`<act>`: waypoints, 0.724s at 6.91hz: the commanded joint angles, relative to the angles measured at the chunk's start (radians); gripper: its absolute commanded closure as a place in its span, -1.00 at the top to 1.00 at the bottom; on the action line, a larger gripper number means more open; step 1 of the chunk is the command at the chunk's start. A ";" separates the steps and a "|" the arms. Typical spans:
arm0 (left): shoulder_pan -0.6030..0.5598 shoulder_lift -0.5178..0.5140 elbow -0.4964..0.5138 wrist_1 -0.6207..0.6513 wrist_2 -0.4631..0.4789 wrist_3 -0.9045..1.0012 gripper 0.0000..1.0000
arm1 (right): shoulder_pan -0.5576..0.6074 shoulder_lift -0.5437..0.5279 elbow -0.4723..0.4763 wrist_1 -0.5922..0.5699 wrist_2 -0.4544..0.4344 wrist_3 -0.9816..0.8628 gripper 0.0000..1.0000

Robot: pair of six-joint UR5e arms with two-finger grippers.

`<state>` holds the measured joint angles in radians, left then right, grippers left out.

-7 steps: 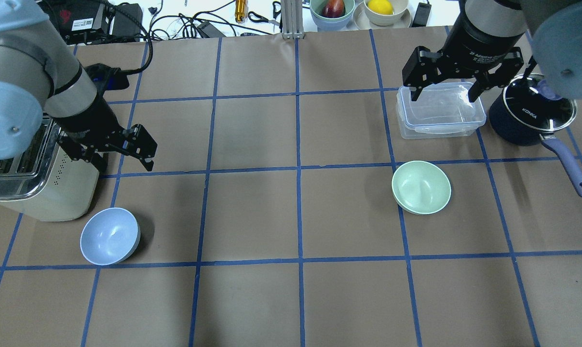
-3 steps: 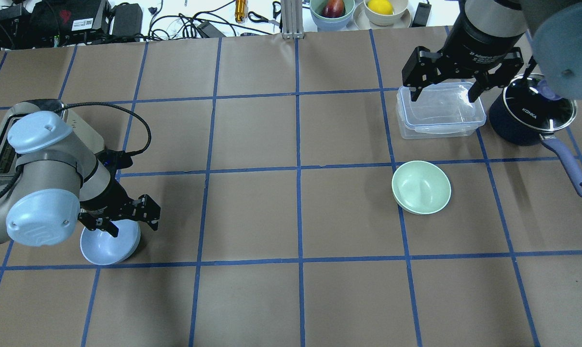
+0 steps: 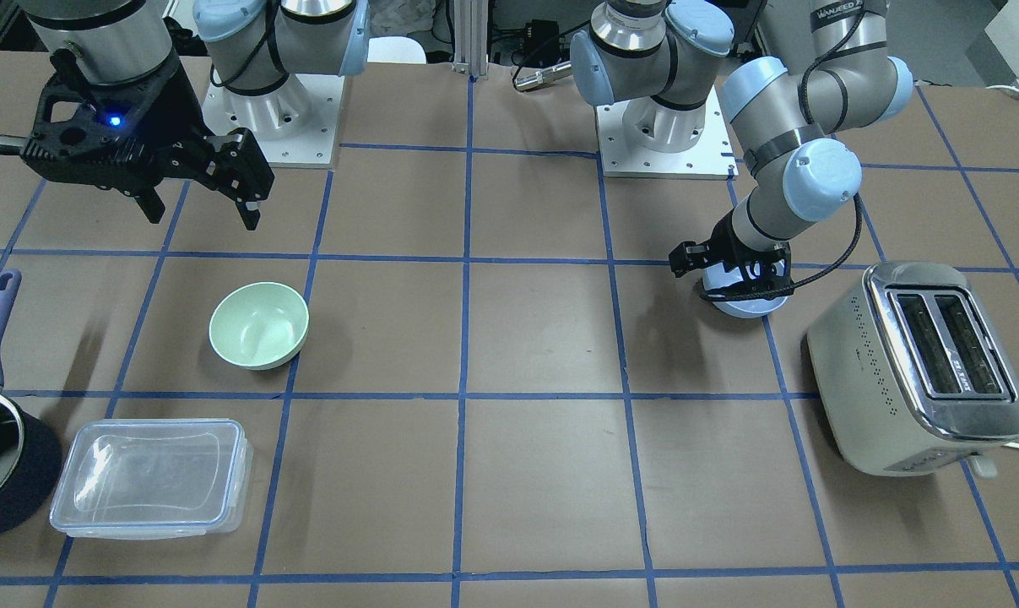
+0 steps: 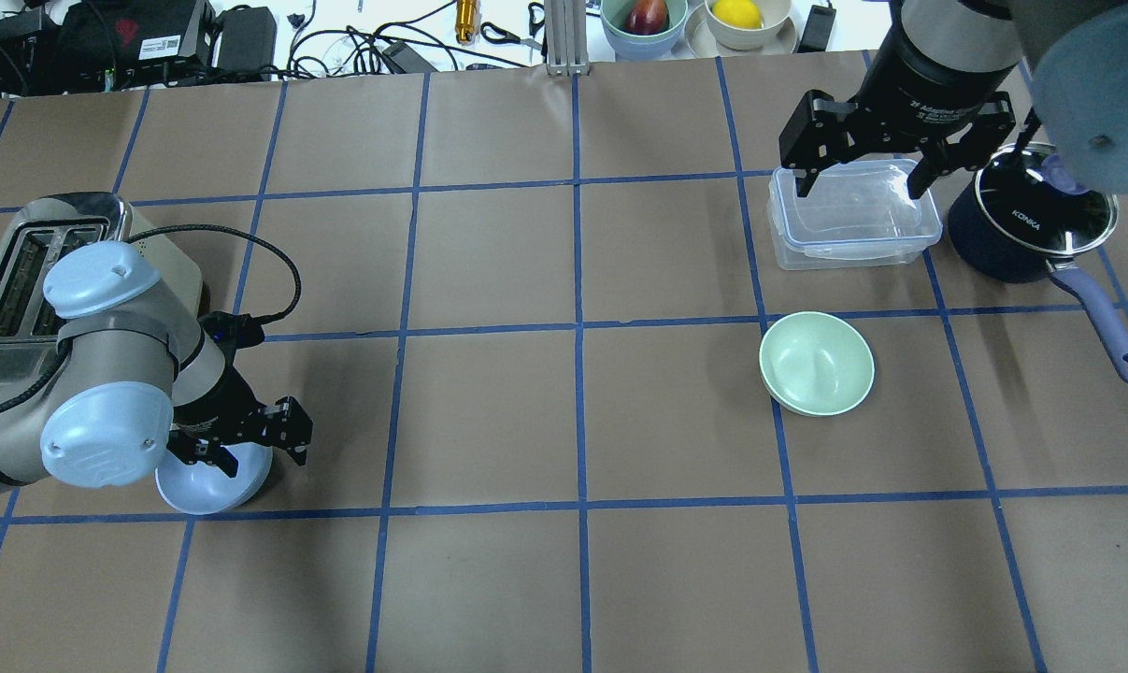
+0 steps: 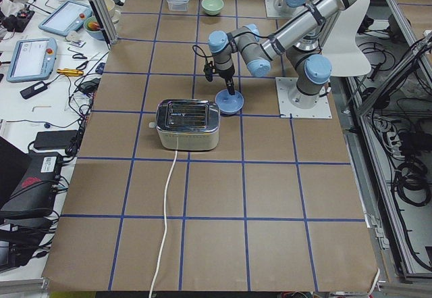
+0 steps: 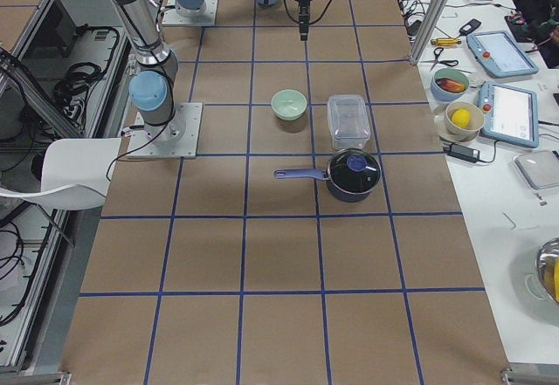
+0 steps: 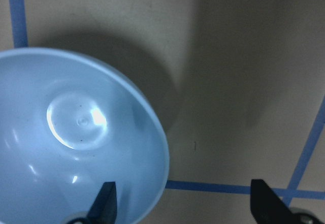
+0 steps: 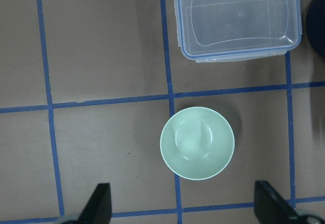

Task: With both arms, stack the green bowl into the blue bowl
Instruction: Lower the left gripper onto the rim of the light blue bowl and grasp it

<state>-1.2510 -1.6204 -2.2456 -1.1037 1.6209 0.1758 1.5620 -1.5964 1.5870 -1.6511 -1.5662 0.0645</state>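
Brown paper marked with a grid of blue tape covers the table [image 4: 489,579]. At the far left of the overhead view stands a cream and chrome toaster [image 4: 21,271], its two slots facing up. Just below and to its right lies the blue bowl [image 4: 210,491]. It is small, round, pale and smooth, it sits upright, and its lower rim is close to a horizontal tape line. The left gripper [image 4: 260,458] is down at this bowl with its fingers spread. The left wrist view shows one fingertip [image 7: 104,203] over the inside of the bowl and the other over the paper outside the rim. Whether either one touches the bowl cannot be told.

Several squares of brown paper separate this bowl from the green bowl [image 4: 816,363], which lies right of centre. It is the same size, a matte mint green, and sits upright with its left edge on a vertical tape line. Above it in the frame, near but apart, is a clear lidded container [image 4: 853,220]. The right gripper [image 4: 860,187] hangs high over the green bowl with its fingers wide apart and nothing between them. Its wrist camera looks straight down on the green bowl. At the right edge is a dark pot [image 4: 1031,224]. Its glass lid reads "KONKA", and its lilac handle points toward the lower right.
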 commanded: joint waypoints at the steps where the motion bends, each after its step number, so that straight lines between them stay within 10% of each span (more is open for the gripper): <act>1: 0.001 -0.022 -0.020 0.022 0.052 0.004 -0.58 | 0.001 -0.001 0.002 0.001 0.002 0.000 1.00; 3: -0.008 -0.019 -0.008 0.033 0.047 -0.007 -1.00 | 0.000 0.006 0.008 0.004 0.000 -0.008 1.00; 5: -0.028 -0.016 0.001 0.036 0.045 -0.051 -1.00 | 0.001 0.006 0.008 0.007 0.002 -0.009 1.00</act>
<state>-1.2661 -1.6374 -2.2513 -1.0700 1.6671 0.1576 1.5627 -1.5921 1.5947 -1.6457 -1.5651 0.0565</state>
